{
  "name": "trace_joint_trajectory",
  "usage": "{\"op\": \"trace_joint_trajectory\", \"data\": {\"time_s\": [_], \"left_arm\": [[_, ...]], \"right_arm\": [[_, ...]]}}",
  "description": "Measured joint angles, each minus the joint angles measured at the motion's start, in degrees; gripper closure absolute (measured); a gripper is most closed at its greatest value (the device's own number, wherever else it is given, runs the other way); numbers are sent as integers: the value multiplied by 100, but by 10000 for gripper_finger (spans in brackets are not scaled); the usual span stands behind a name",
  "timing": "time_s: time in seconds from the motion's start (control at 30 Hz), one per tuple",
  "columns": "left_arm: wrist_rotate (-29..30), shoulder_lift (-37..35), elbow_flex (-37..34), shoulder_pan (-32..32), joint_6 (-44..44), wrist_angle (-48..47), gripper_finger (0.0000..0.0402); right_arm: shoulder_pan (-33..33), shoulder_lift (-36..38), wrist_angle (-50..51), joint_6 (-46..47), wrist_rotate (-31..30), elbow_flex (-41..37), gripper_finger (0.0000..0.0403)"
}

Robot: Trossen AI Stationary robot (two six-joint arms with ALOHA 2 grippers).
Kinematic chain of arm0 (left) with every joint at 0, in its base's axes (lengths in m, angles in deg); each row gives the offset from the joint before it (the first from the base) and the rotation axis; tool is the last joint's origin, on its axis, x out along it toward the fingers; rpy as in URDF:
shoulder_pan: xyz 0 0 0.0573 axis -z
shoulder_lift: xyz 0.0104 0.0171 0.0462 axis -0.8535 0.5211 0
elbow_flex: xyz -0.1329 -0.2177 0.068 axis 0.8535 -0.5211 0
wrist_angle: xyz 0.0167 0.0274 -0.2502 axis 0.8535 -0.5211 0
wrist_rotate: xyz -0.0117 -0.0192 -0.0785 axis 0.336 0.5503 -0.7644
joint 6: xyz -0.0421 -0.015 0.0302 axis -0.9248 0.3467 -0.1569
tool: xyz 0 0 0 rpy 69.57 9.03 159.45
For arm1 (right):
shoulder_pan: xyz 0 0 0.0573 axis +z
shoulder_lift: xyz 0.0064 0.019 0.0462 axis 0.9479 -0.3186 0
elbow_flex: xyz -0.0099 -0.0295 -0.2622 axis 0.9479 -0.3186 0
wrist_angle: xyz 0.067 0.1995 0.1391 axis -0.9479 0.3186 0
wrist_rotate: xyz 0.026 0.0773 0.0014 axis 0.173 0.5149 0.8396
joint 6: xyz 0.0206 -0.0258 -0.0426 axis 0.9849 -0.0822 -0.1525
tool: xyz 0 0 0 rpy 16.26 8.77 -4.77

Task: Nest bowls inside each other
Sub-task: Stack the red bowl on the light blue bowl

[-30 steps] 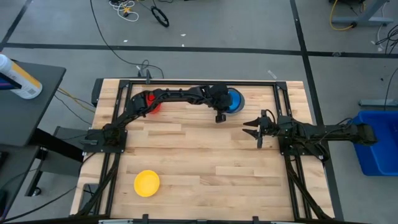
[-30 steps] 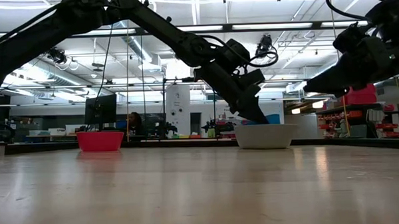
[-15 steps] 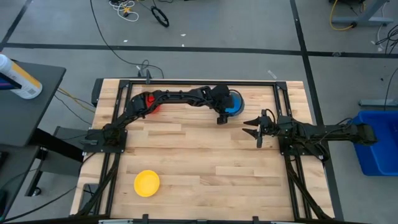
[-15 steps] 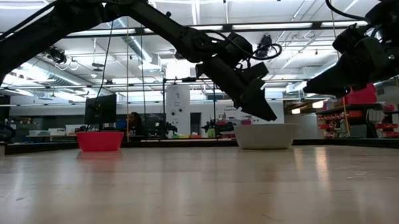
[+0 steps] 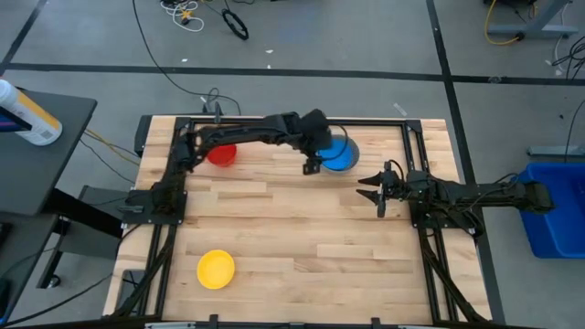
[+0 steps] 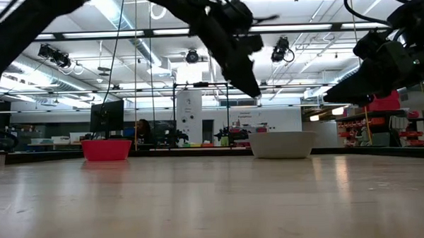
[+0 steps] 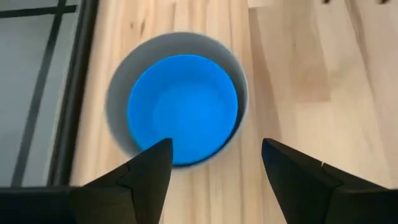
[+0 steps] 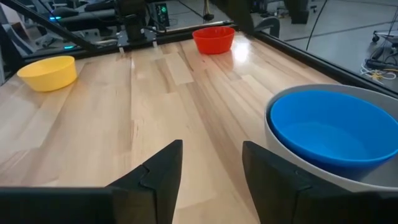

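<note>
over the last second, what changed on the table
The left gripper let go of the blue bowl, now nested in the grey bowl, opened its jaws, and lifted up and back toward the table's left. The right gripper kept hovering beside the stack, jaws open. The red bowl, yellow bowl and the stack stayed where they were.
</note>
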Motion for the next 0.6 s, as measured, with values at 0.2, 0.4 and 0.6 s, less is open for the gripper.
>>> {"op": "trace_joint_trajectory", "data": {"time_s": [0.2,0.4,0.6], "left_arm": [[391,-1312,-1395,-39,-98,34,145],[697,-3137,-4002,-157,-837,1013,145],[1066,-4256,-5722,-301,-1694,1596,145]], "right_arm": [[4,-15,1,49,151,0,225],[4,-28,-1,51,265,0,222],[4,-48,-44,51,295,0,217]]}}
